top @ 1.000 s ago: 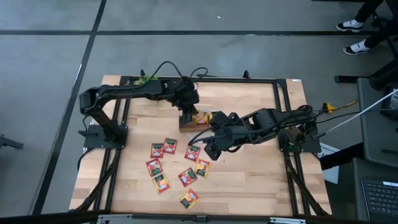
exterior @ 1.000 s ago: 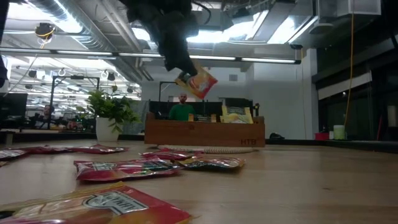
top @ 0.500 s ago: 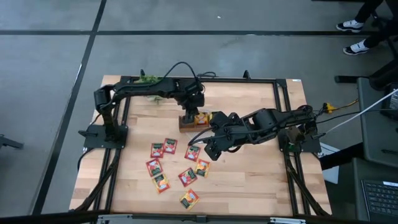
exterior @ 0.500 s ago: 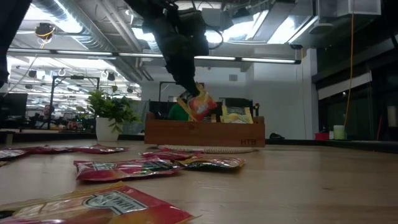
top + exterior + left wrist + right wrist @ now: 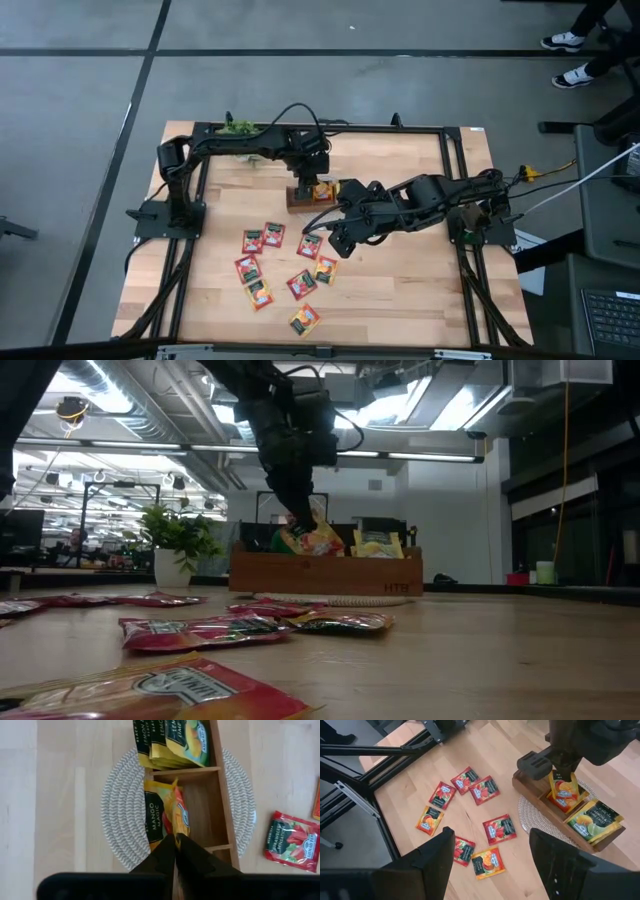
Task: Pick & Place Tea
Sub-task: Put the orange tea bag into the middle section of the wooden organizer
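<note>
My left gripper (image 5: 308, 178) is shut on an orange tea sachet (image 5: 564, 787) over the middle compartment of the wooden tray (image 5: 300, 200). The sachet's lower part dips below the tray's rim (image 5: 325, 556) beside another orange sachet (image 5: 155, 815). Yellow-green sachets (image 5: 172, 742) stand in the neighbouring compartment. Several red and orange sachets (image 5: 262, 238) lie flat on the table in front of the tray. My right gripper (image 5: 335, 240) hangs open above them, with nothing between its fingers (image 5: 440, 855). My left gripper pinches the orange sachet's top edge (image 5: 176, 827) between its two fingers. The fingers come from above, slanting down. The sachet hangs below them, nearly upright, its lower end (image 5: 312, 545) inside the tray's middle compartment; whether it touches the tray's floor is hidden.
The tray rests on a round woven mat (image 5: 120, 820). A small potted plant (image 5: 180, 535) stands at the far left of the table. A red sachet (image 5: 292, 840) lies just beside the mat. A dark frame (image 5: 455, 200) runs round the table.
My left gripper has gone down and toward the tray, tipping steeper, still shut on the orange sachet. The sachet, which hung well above the tray, now reaches into the middle compartment.
</note>
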Available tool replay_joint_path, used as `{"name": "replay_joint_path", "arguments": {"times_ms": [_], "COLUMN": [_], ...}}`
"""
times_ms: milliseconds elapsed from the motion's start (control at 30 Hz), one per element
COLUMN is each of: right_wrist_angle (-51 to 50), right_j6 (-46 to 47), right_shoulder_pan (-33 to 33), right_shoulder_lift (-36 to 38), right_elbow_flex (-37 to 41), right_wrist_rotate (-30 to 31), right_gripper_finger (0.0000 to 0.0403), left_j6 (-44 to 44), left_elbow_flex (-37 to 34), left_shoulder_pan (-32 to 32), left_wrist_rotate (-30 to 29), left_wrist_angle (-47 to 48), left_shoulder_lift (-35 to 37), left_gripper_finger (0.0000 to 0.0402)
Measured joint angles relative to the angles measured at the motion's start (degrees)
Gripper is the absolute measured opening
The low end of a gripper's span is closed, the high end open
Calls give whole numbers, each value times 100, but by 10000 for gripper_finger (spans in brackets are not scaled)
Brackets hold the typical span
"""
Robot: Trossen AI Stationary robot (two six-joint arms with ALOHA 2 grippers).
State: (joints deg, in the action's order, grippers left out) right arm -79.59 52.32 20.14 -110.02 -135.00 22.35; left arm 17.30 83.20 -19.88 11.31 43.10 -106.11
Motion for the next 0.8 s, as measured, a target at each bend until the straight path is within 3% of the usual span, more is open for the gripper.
{"name": "replay_joint_path", "arguments": {"times_ms": [433, 633, 800], "right_wrist_angle": [3, 2, 0], "right_j6": [-3, -20, -167], "right_shoulder_pan": [0, 0, 0], "right_shoulder_lift": [0, 0, 0], "right_elbow_flex": [0, 0, 0], "right_wrist_rotate": [2, 4, 5], "right_gripper_finger": [255, 255, 255], "left_j6": [-92, -373, -754], "left_elbow_flex": [-2, -4, -17], "left_shoulder_pan": [114, 109, 109], "left_wrist_rotate": [-4, -64, 626], "left_wrist_angle": [-299, -236, -4], "left_shoulder_lift": [5, 23, 136], "left_gripper_finger": [101, 122, 125]}}
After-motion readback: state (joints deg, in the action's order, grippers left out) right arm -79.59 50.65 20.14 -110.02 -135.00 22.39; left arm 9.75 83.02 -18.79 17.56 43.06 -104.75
